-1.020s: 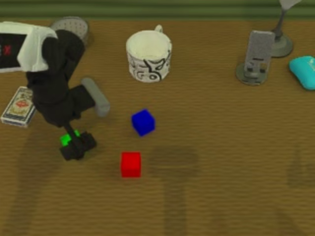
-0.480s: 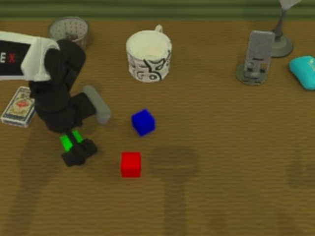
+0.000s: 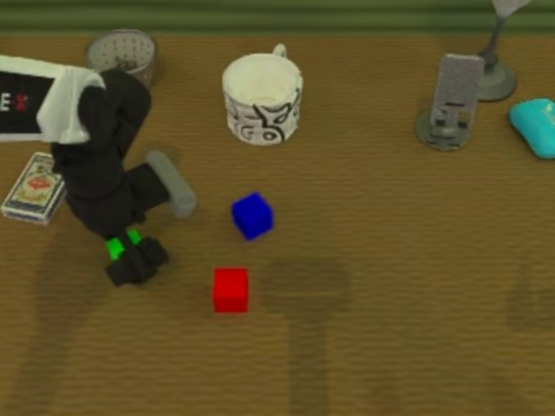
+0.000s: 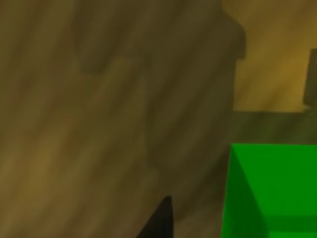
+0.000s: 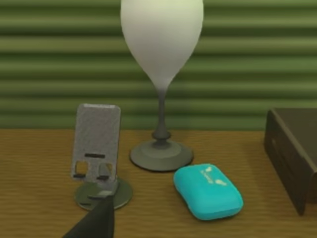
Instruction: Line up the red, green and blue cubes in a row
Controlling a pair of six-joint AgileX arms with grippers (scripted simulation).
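Note:
The green cube (image 3: 114,249) lies at the table's left, mostly covered by my left gripper (image 3: 134,262), which hangs right over it. In the left wrist view the green cube (image 4: 272,193) fills one corner, and one dark fingertip (image 4: 162,220) stands apart from its face, so the gripper is open. The blue cube (image 3: 251,215) sits near the table's middle, with the red cube (image 3: 231,289) just nearer the front. My right gripper is outside the top view; its wrist view shows one finger (image 5: 99,220) with nothing against it.
A patterned white mug (image 3: 262,98) stands behind the blue cube. A card box (image 3: 33,186) and a round perforated container (image 3: 123,50) lie at the left. A phone stand (image 3: 451,104), a lamp base (image 5: 161,153), a teal case (image 3: 533,126) and a brown box (image 5: 292,153) crowd the far right.
My left arm swung a little and its gripper sank over the green cube, which now shows less. The red and blue cubes have not moved.

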